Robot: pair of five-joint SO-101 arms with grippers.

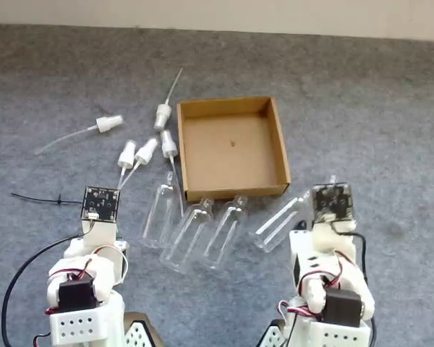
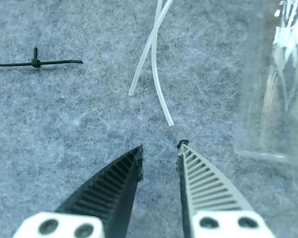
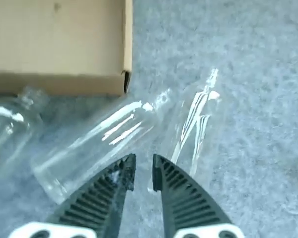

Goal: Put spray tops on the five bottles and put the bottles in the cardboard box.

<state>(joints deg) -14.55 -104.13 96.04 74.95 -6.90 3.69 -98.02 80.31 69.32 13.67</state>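
Observation:
The open cardboard box [image 1: 231,148] lies flat at the table's middle. Several white spray tops [image 1: 146,150] with thin dip tubes [image 2: 154,64] are scattered to its left. Clear uncapped bottles lie on their sides in front of the box: three side by side [image 1: 188,233], one [image 1: 282,220] near the box's right front corner, one more [image 3: 193,119] beside it. My left gripper [image 2: 160,151] hovers over bare carpet just short of the tube ends, open by a small gap and holding nothing. My right gripper [image 3: 143,166] sits just above two bottles [image 3: 104,139], fingers narrowly apart, gripping nothing.
A black cable tie [image 2: 35,63] lies on the grey carpet left of the left arm [image 1: 101,204]. A bottle's base [image 2: 275,84] lies close beside the left gripper. The right arm [image 1: 331,201] stands at the front right. Open carpet extends to the right and behind the box.

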